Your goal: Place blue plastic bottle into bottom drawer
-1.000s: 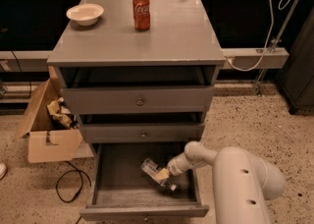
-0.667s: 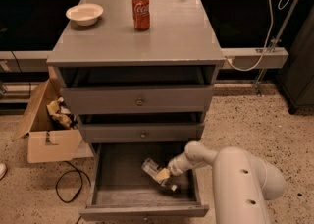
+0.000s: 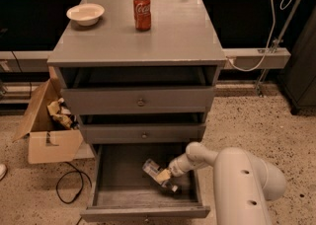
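Note:
The bottom drawer [image 3: 118, 192] is pulled open below two partly open grey drawers. The blue plastic bottle [image 3: 159, 174] lies on its side inside the drawer, toward the right, tilted from upper left to lower right. My gripper [image 3: 165, 175] reaches down into the drawer from the right, at the end of the white arm [image 3: 237, 179], and sits right at the bottle's middle.
A red cola can [image 3: 142, 12] and a white bowl [image 3: 85, 14] stand on the cabinet top [image 3: 173, 36]. An open cardboard box [image 3: 47, 130] with crumpled paper sits on the floor to the left, with a black cable [image 3: 66, 189] near it.

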{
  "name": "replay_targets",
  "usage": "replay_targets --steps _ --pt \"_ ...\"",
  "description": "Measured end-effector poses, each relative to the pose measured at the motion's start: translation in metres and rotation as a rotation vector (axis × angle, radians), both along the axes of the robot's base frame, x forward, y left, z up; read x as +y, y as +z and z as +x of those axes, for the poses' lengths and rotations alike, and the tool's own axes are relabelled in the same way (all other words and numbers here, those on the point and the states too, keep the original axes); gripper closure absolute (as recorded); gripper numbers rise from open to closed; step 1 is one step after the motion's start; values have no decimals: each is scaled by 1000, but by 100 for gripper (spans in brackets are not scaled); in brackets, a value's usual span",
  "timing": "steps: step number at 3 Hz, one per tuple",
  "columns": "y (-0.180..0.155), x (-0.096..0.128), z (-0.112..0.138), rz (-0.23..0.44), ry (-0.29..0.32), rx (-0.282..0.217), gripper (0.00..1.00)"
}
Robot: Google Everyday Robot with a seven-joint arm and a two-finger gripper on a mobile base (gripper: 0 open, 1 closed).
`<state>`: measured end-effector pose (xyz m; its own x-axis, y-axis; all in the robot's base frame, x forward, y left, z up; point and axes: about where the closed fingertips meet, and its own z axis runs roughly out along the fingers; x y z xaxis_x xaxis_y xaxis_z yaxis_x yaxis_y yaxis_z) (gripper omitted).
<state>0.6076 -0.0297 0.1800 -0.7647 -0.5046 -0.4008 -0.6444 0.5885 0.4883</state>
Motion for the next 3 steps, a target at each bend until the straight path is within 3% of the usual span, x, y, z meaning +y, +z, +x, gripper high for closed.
replay_targets --steps 1,2,3 --pt "0 0 0 0 0 0 16" --pt "11 -1 -6 7 17 -26 0" --pt "40 -7 -17 8 42 -96 0"
